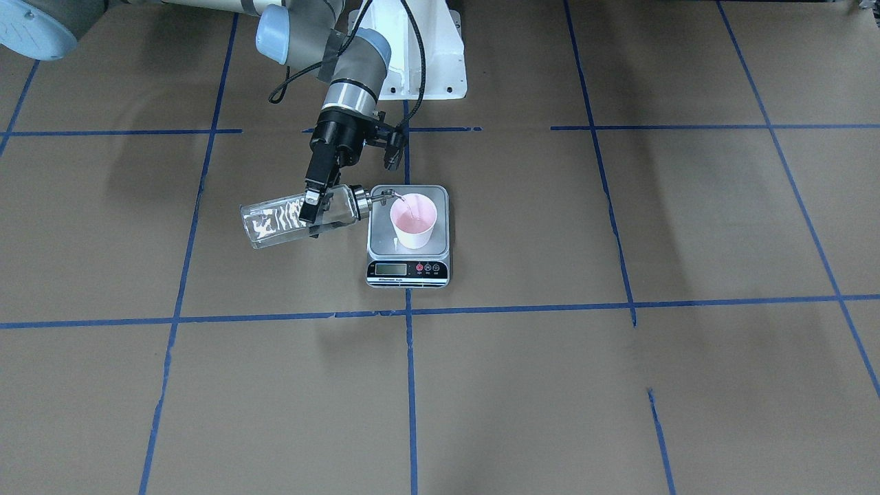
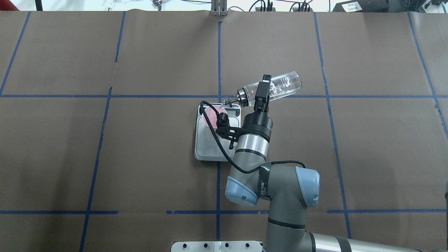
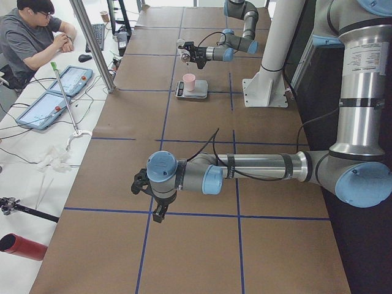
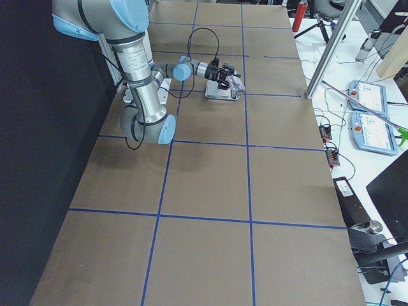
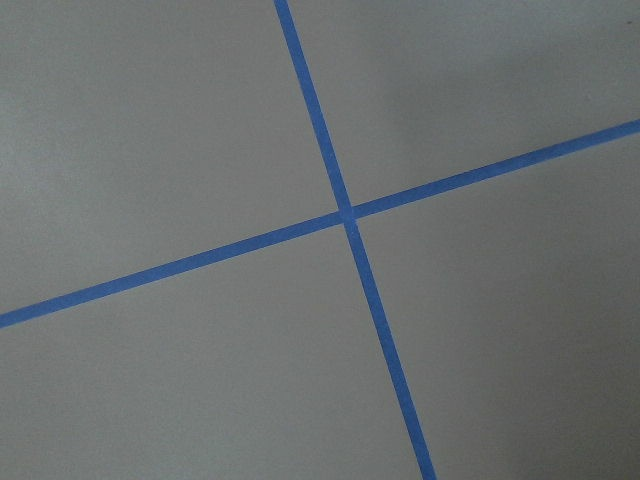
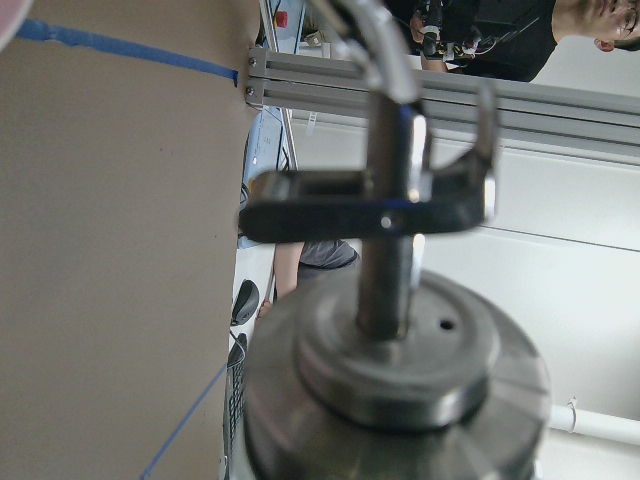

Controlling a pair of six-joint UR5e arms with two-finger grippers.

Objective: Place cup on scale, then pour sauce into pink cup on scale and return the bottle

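The pink cup (image 1: 413,220) stands upright on the scale (image 1: 382,237), on the platform's half near the display. My right gripper (image 1: 311,208) is shut on the clear glass bottle (image 1: 289,218) and holds it tipped almost flat. Its metal spout (image 1: 385,196) reaches over the cup's rim. Clear sauce (image 1: 271,223) shows in the bottle, and a thin stream appears to run into the cup. The overhead view shows the same gripper (image 2: 261,92), bottle (image 2: 280,84), cup (image 2: 212,112) and scale (image 2: 209,147). The right wrist view shows the bottle's cap (image 6: 400,370). My left gripper (image 3: 157,212) hangs over bare table far from the scale; I cannot tell whether it is open.
The robot's white base mount (image 1: 412,62) stands behind the scale. Blue tape lines (image 5: 345,215) grid the brown table. An operator (image 3: 30,37) sits at a side bench with tablets (image 3: 55,95). A red cylinder (image 3: 21,247) lies off the table's edge.
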